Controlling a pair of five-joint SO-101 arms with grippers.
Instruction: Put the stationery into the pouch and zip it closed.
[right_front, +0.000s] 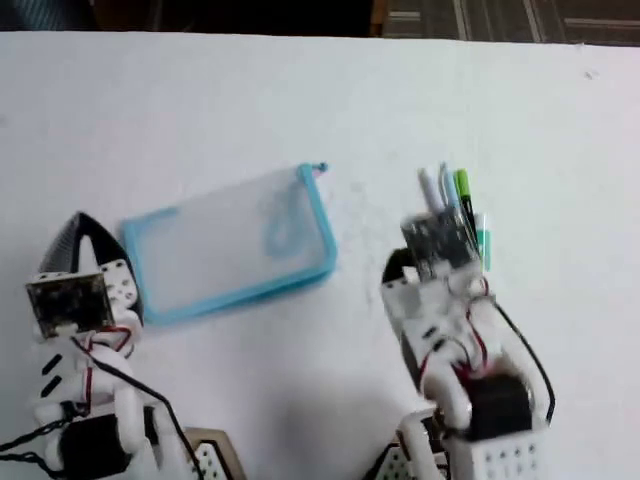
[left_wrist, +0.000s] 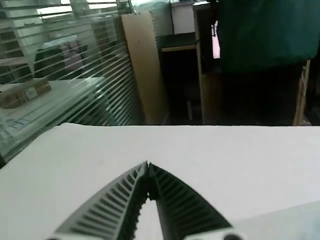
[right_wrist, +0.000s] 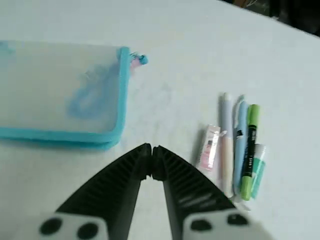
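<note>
My left pincer (left_wrist: 148, 170): shut, its two ribbed grey fingers meeting at the tips with nothing between them. It was low over the white table (right_front: 300, 90), just beside the short end of the pouch on my left side. I could not tell whether it touched the surface.
My right pincer (right_wrist: 151, 150): also shut, black fingers tip to tip, holding nothing. It pointed at the bare stretch of table between the pouch and the stationery.
Pouch (right_front: 230, 245): lay flat on the table between my two arms, nearer the left one. It was translucent and edged in light blue, and a blue loop showed faintly through its side. From the high view it sat at a slant.
Zip pull (right_wrist: 141, 60): a small blue tab at the pouch's far corner, on the side toward the stationery, with a pink bit beside it. I could not tell whether the zip was open or closed.
Stationery (right_front: 455, 200): outside the pouch, in a tight row on the table off to my right, apart from the pouch and just ahead of my right wrist.
Pieces in the row: a pink-and-white packet (right_wrist: 208, 147), a pale pen (right_wrist: 227, 135), a blue pen (right_wrist: 241, 125), a green marker (right_wrist: 249, 150) and a teal piece (right_wrist: 257, 170), side by side and close together.
Room beyond the table: window blinds (left_wrist: 60, 75), a leaning wooden board (left_wrist: 145, 65) and a dark cabinet (left_wrist: 240, 75).
</note>
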